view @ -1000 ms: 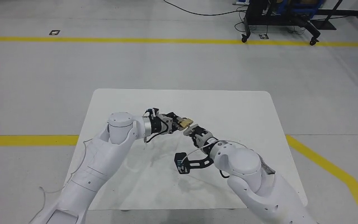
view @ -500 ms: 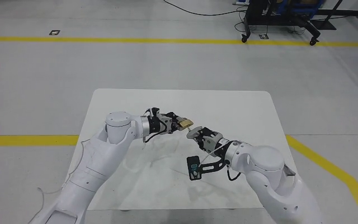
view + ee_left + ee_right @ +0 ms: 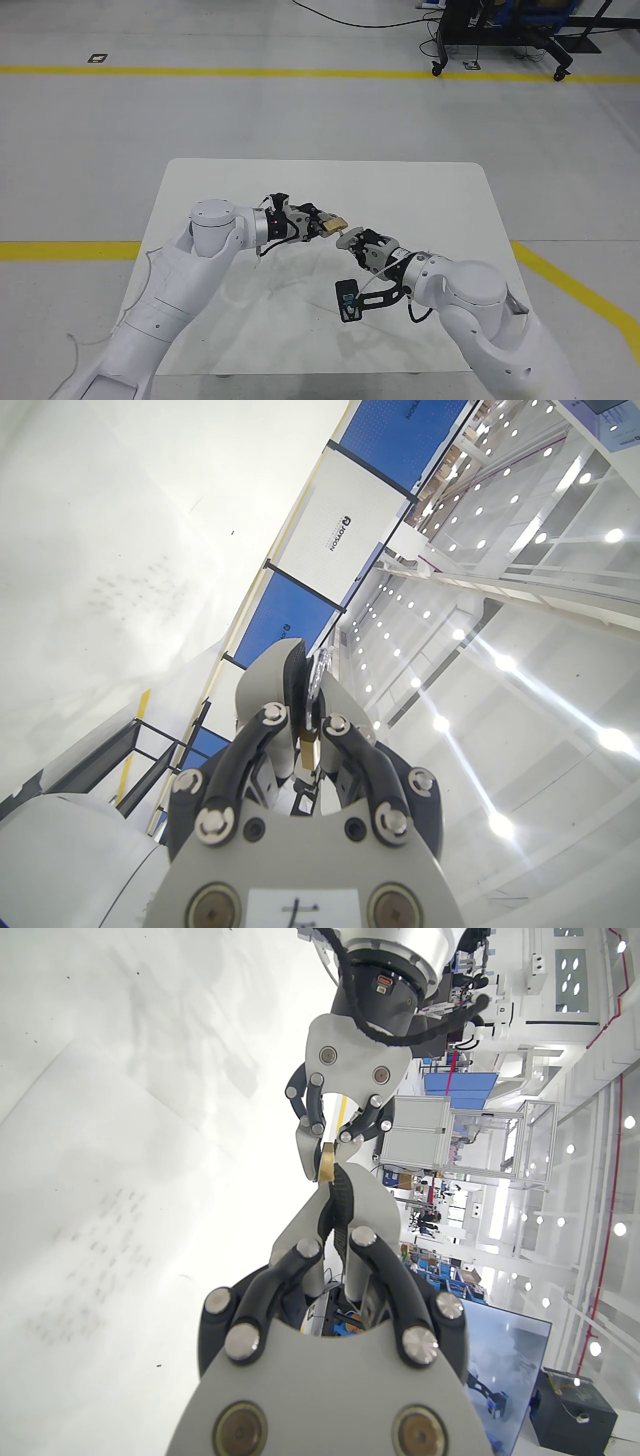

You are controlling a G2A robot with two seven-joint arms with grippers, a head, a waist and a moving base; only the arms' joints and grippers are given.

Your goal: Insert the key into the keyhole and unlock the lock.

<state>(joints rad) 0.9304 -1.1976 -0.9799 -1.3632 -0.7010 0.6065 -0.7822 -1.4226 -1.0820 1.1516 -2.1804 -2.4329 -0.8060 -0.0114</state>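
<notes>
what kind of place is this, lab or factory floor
Probably a robotics test hall in an industrial building: a grey floor with yellow lines, blue partition panels, aluminium-framed enclosures, and rows of high ceiling lights.

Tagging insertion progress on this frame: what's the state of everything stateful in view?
lock: clamped in the left gripper, held above the table; cannot tell if the shackle is locked.
left gripper: shut on lock.
right gripper: shut, tips close to the lock's free end; contact unclear.
key: too small to make out between right gripper and lock; cannot tell if it is inserted.
</notes>
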